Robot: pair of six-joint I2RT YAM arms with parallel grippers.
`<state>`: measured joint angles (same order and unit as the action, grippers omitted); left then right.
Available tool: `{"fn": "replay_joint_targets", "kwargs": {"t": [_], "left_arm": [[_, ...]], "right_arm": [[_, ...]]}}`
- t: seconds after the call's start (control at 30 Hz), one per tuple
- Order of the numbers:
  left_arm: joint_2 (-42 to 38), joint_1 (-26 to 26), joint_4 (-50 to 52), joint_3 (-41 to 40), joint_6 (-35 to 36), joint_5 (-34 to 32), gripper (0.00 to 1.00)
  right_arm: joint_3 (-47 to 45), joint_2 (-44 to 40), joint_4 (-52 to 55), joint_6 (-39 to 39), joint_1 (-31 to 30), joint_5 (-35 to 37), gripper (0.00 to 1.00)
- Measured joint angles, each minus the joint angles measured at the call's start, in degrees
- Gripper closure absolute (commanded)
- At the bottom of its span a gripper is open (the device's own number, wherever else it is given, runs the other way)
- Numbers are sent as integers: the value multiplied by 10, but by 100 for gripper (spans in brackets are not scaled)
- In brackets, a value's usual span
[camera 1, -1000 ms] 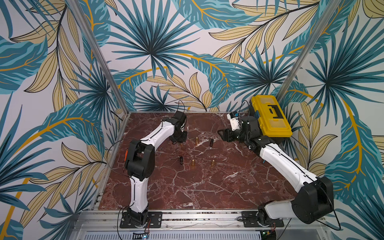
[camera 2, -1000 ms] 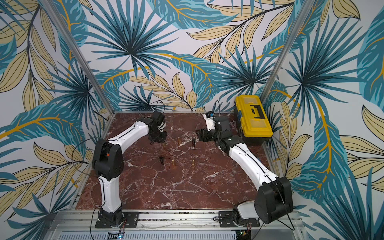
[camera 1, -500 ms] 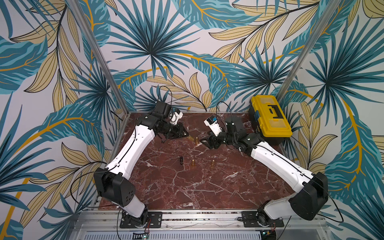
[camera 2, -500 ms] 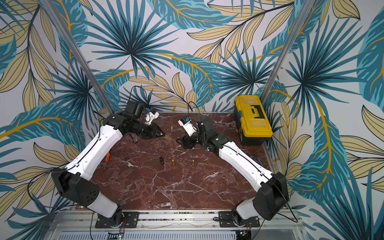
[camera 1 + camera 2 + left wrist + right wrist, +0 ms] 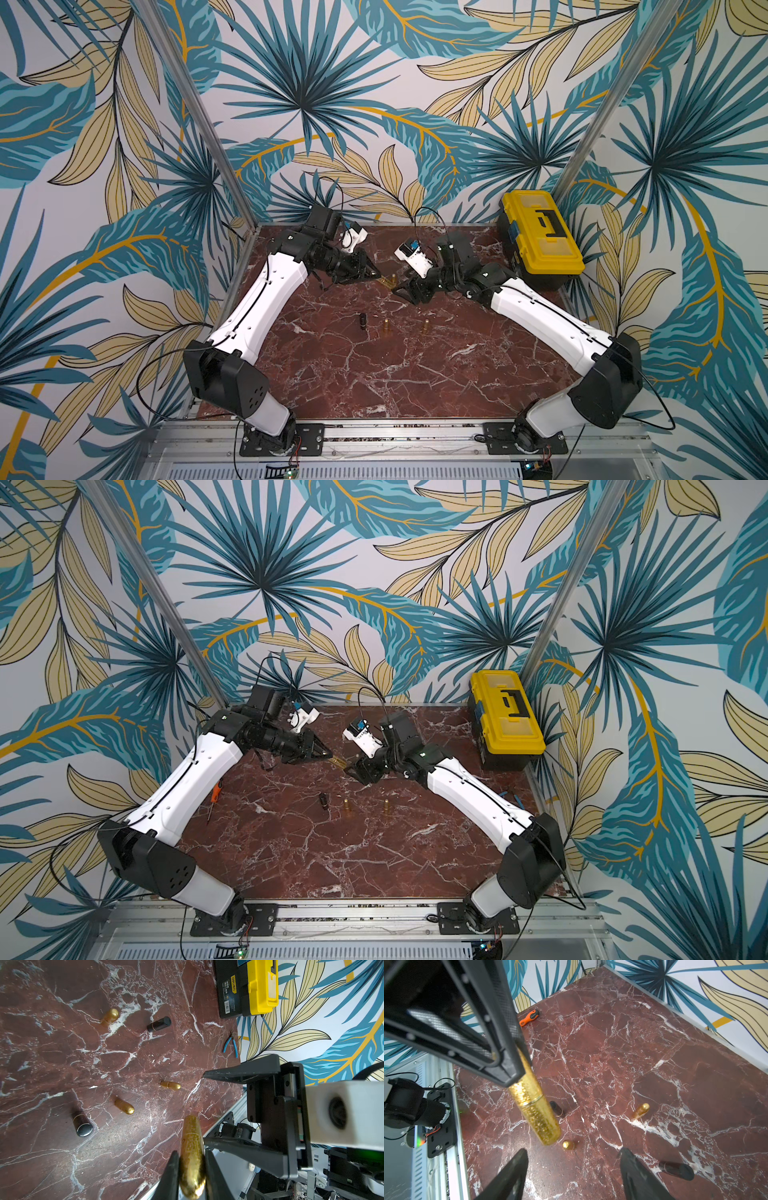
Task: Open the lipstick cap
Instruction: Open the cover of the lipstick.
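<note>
Left claw (image 5: 191,1154) pinches the gold lipstick (image 5: 535,1109), likely light and slick; right claw (image 5: 573,1152), gaping at its four o'clock, should grip the free end

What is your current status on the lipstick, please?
Left gripper shut on gold lipstick, held aloft, unopened. Right gripper open, facing its free end, not touching. Nothing between them.

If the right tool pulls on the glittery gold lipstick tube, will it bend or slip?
The glittery gold cylindrical lipstick tube looks rigid, so it probably will not bend. Its round, shiny surface may twist or slip, because the left tool pinches only one end. Released, it would likely roll.
</note>
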<state>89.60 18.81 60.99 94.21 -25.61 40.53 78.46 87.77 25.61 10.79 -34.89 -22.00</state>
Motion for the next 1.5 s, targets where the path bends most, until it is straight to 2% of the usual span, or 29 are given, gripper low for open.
{"fn": "replay_joint_targets", "kwargs": {"t": [0.3,0.63,0.83,1.0,1.13,1.17,1.23,1.27,1.5], "left_arm": [[1,0,2,0,0,24,93],[1,0,3,0,1,30,92],[2,0,4,2,3,30,92],[6,0,2,8,5,30,93],[12,0,5,16,6,29,100],[13,0,5,17,7,29,100],[15,0,3,18,8,27,100],[17,-1,5,21,9,25,100],[34,-17,29,46,27,41,100]], "right_arm": [[29,22,2,6,-8,-10,37],[54,54,4,17,-27,-14,52],[60,54,14,23,-35,-11,74],[62,54,23,26,-39,-8,73],[62,54,22,26,-39,-3,74],[62,54,22,26,-39,-2,76],[62,54,25,32,-40,-4,88],[62,54,26,31,-42,-2,100],[59,53,11,32,-46,14,100]]}}
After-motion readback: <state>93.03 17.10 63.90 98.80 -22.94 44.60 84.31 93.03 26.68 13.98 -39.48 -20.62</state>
